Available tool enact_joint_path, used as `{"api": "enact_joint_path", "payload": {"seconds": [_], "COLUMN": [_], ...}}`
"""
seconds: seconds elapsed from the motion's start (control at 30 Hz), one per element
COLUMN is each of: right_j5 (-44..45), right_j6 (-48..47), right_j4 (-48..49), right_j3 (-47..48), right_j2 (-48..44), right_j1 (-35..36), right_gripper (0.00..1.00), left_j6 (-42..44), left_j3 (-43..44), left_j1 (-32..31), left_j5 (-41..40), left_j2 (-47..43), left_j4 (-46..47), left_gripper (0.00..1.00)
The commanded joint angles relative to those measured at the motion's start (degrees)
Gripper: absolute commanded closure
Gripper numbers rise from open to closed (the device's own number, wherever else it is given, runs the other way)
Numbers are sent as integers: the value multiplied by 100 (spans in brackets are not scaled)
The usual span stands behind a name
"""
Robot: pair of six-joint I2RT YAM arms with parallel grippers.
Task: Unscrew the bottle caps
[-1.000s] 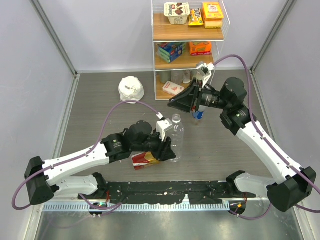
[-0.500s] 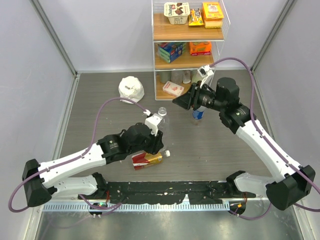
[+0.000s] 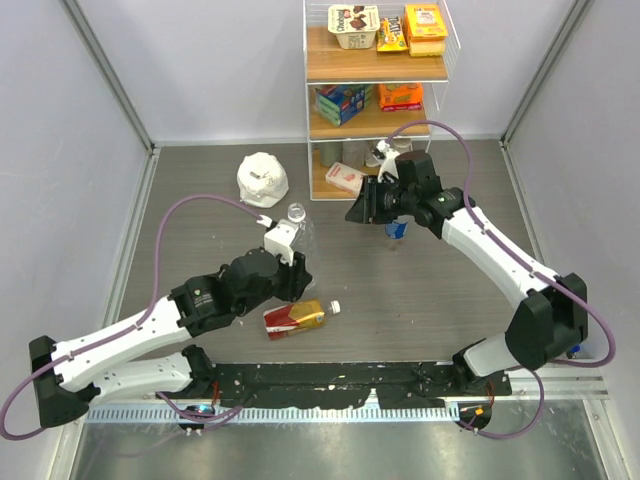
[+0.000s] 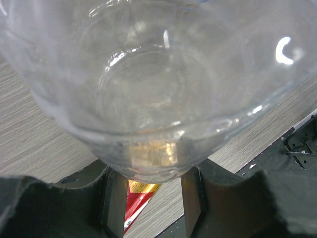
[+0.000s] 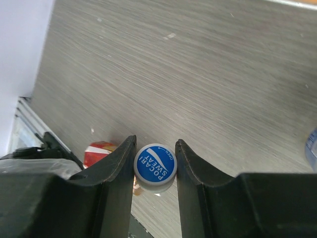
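Note:
My left gripper (image 3: 292,262) is shut on the lower body of a clear bottle (image 3: 299,232), held upright with its neck open. In the left wrist view the bottle (image 4: 158,89) fills the frame above that gripper (image 4: 151,198). My right gripper (image 3: 357,212) is shut on a blue-topped bottle cap (image 5: 155,166), pinched by its sides in the gripper (image 5: 155,163) above the table. An amber bottle (image 3: 293,318) with a red-and-gold label lies on its side, its white cap (image 3: 335,307) on. A blue-labelled bottle (image 3: 397,230) stands partly hidden behind the right arm.
A white lumpy bag (image 3: 262,178) sits at the back left. A wire shelf (image 3: 375,100) with snack boxes stands against the back wall. A black strip (image 3: 330,380) runs along the near edge between the arm bases.
My left arm has carried the clear bottle to the left and farther back. My right gripper has come down toward the table, still shut on the cap.

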Motion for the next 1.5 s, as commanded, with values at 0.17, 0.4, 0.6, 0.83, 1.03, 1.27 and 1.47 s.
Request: {"api": "enact_joint_path", "payload": {"seconds": [0.17,0.4,0.6,0.83,1.03,1.27,1.47], "right_j5": [696,793,898,724,355,-1315,-3141], "right_j6": [-223,-222,-187,-73,-3,-108,680], "right_j4": [-552,-491,-368,-105,72,887,2624], "right_j3": [386,412,421,316,307,140,-404], "right_j2": [238,150,-78,-448,-615,-957,-1300], "right_j1": [-14,-5,-14,-22,-14,-5,-5], "right_gripper": [64,36,26,11,10,10,5], "left_j6": [-26,44,80,80,106,167,325], "left_j3": [3,56,65,65,91,-5,-50], "left_j1": [-16,-7,-16,-7,-7,-16,-7], "left_j5": [-86,19,81,99,160,528,1362], "left_j2": [58,146,163,181,198,93,119], "left_j4": [243,287,313,322,313,576,945], "left_gripper": [100,100,100,100,100,100,100]}}
